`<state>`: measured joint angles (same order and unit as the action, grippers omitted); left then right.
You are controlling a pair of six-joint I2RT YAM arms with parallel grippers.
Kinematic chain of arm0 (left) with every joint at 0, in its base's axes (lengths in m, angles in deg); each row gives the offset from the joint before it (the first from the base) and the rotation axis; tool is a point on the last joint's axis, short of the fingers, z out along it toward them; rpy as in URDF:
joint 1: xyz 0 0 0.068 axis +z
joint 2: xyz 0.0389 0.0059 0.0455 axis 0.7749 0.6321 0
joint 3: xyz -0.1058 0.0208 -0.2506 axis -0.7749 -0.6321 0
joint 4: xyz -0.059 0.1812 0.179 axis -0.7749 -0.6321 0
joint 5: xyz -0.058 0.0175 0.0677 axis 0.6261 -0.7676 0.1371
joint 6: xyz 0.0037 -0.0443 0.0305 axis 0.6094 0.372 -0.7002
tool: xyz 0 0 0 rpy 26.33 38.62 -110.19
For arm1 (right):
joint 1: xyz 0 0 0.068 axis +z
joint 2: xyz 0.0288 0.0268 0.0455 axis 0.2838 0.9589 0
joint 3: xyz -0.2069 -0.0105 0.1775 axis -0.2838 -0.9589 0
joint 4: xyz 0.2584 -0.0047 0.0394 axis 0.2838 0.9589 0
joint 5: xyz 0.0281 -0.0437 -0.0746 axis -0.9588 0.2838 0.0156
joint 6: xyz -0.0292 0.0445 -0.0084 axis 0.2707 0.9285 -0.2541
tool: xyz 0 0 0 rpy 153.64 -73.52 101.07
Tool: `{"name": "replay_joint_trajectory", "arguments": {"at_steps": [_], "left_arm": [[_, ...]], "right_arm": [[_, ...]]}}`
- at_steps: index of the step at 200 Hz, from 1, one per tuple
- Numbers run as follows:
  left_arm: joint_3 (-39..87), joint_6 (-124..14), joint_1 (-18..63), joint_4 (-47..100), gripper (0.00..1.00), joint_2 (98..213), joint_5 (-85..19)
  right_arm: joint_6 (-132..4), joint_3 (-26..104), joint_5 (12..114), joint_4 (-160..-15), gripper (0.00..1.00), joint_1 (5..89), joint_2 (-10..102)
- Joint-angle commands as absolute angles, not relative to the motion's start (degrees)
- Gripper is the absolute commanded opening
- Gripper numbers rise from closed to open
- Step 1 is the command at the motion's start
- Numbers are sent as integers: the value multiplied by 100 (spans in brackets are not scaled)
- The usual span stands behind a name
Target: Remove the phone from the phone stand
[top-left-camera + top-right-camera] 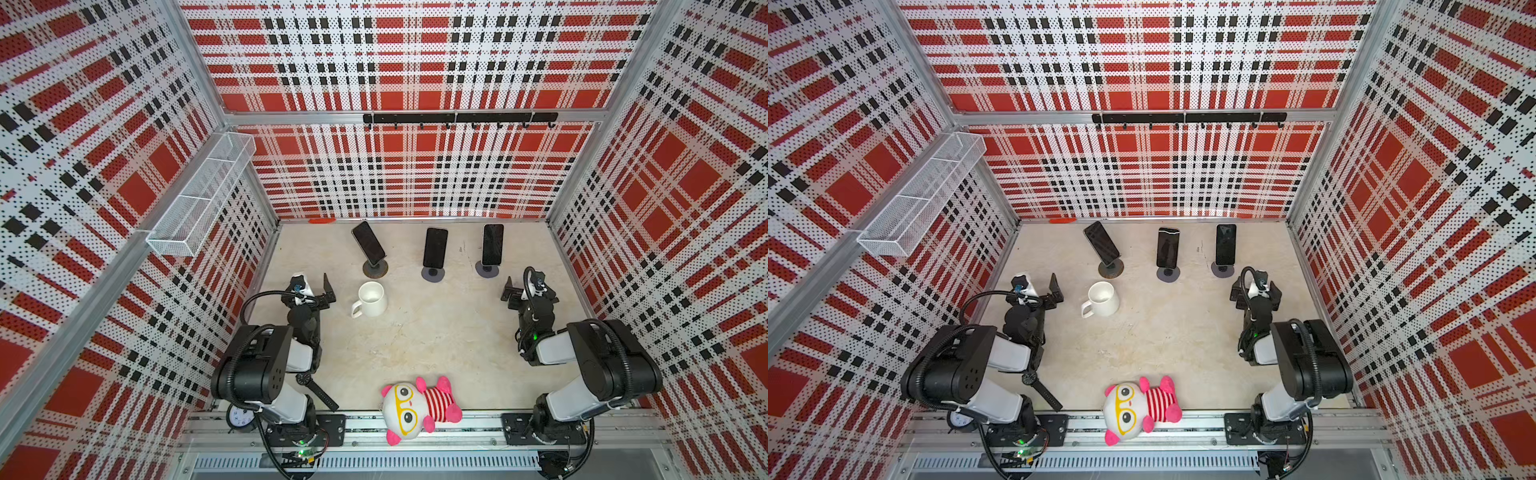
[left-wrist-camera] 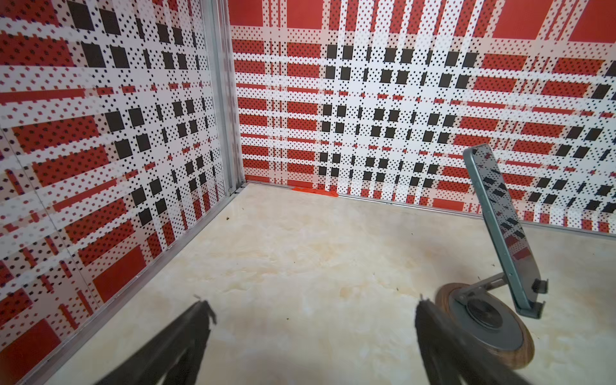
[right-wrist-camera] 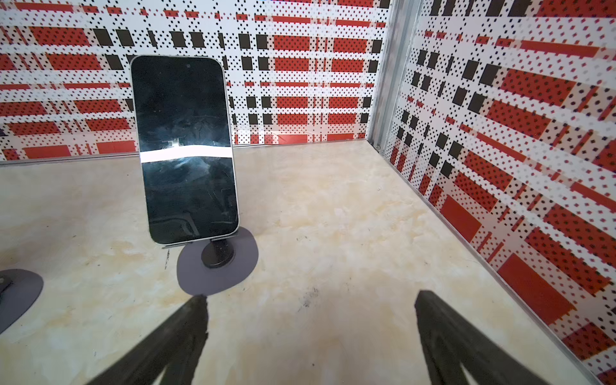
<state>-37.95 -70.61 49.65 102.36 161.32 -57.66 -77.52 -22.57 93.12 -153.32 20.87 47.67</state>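
Note:
Three dark phones lean on round-based stands along the back wall: a left phone (image 1: 368, 244) on a wood-rimmed stand (image 1: 375, 269), a middle phone (image 1: 435, 248), and a right phone (image 1: 493, 245) on a grey stand (image 1: 487, 269). My left gripper (image 1: 316, 286) is open just short and left of the left stand. In the left wrist view, that phone (image 2: 503, 230) and stand (image 2: 490, 320) lie beside the open left gripper (image 2: 313, 308). My right gripper (image 1: 528, 291) is open, near and to the right of the right phone (image 3: 186, 150). Nothing sits between the right gripper's (image 3: 310, 300) fingers.
A white mug (image 1: 371, 299) stands close to the left gripper. A plush toy (image 1: 415, 407), a black watch (image 1: 316, 388) and a small clock (image 1: 240, 417) lie at the front edge. A wire basket (image 1: 199, 195) hangs on the left wall. A hook rail (image 1: 457, 118) runs across the back wall.

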Motion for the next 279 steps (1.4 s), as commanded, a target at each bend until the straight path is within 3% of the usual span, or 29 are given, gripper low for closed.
{"name": "replay_joint_trajectory", "arguments": {"at_steps": [1, 279], "left_arm": [[-3723, -7079, 5009, 10315, 98, 16193, -5760], [-3740, -7010, 5079, 10327, 98, 16175, -5624]], "right_arm": [[-7810, -2195, 9373, -15542, 100, 2115, 4813], [-7695, -2251, 9663, -15651, 100, 2115, 4799]]}}
